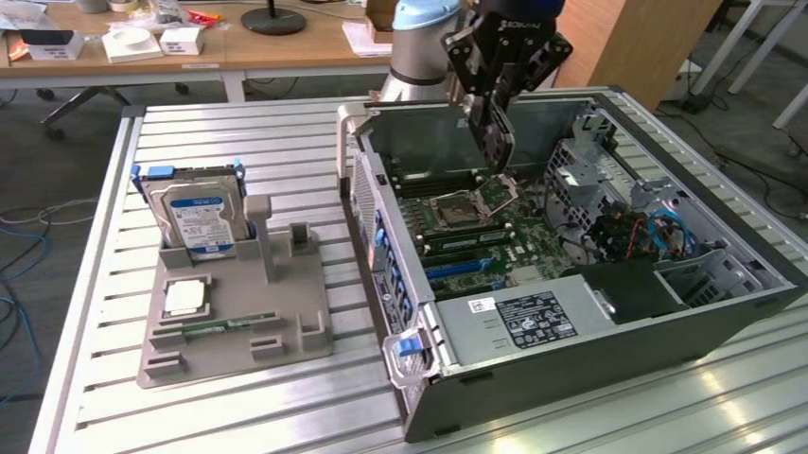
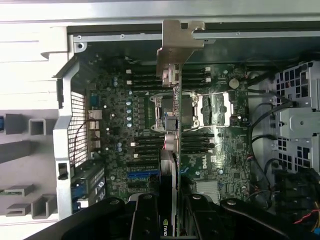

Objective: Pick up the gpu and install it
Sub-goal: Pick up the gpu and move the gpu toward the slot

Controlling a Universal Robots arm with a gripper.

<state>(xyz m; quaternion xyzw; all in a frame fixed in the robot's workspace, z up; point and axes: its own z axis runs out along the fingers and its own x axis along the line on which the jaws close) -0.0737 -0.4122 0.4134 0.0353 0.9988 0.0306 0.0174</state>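
Above the motherboard (image 1: 470, 216), the gripper (image 1: 490, 99) clamps the gpu (image 1: 498, 156) edge-down: pickup looks done, but the card is not yet seated in a slot.

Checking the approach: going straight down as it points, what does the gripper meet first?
The gpu in the gripper would likely hit the motherboard by the CPU socket first; depth unclear.

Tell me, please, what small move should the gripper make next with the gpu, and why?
Probably carry it sideways toward the blue slot before lowering: the gripper holds the gpu edge-on over the processor socket, not over that slot.
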